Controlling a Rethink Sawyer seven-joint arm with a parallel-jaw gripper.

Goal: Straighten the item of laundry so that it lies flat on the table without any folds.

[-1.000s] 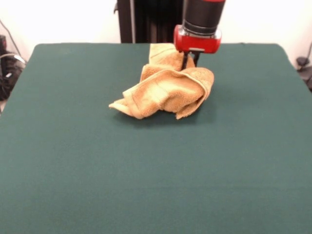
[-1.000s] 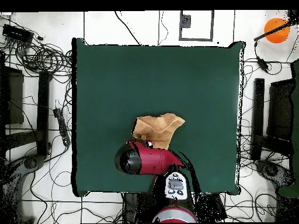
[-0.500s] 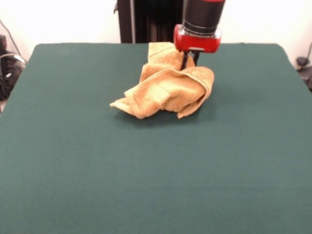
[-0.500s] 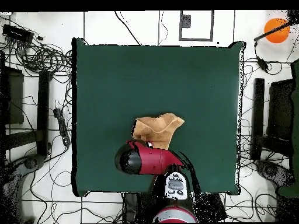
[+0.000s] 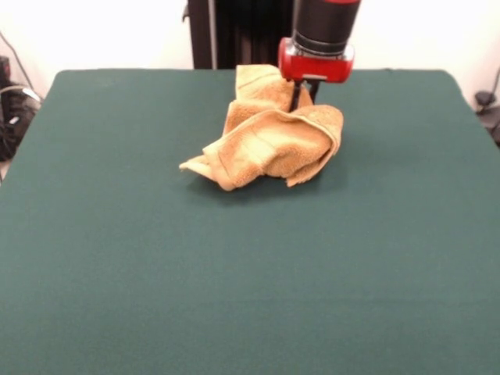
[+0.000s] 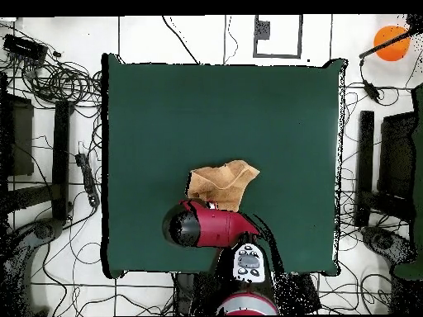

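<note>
The golden-orange towel (image 5: 269, 142) lies crumpled in a bunched heap on the far middle of the dark green table (image 5: 234, 281). One end is drawn up toward the robot, and folded layers hang over the front. My gripper (image 5: 304, 95) comes down from above at the heap's far right side. Its dark fingers are sunk into the cloth and appear shut on the towel's raised part. In the overhead view the towel (image 6: 223, 183) lies just above the red arm head (image 6: 198, 224), which hides the gripper.
The table (image 6: 215, 107) reaches far beyond the towel on every side. Cables and stands crowd the floor around it. An orange ball (image 6: 390, 41) sits off the table at the overhead view's top right corner.
The towel's near left tip has slid a little toward the robot and to the right, and the heap has bunched slightly tighter. The gripper has stayed at about the same height.
</note>
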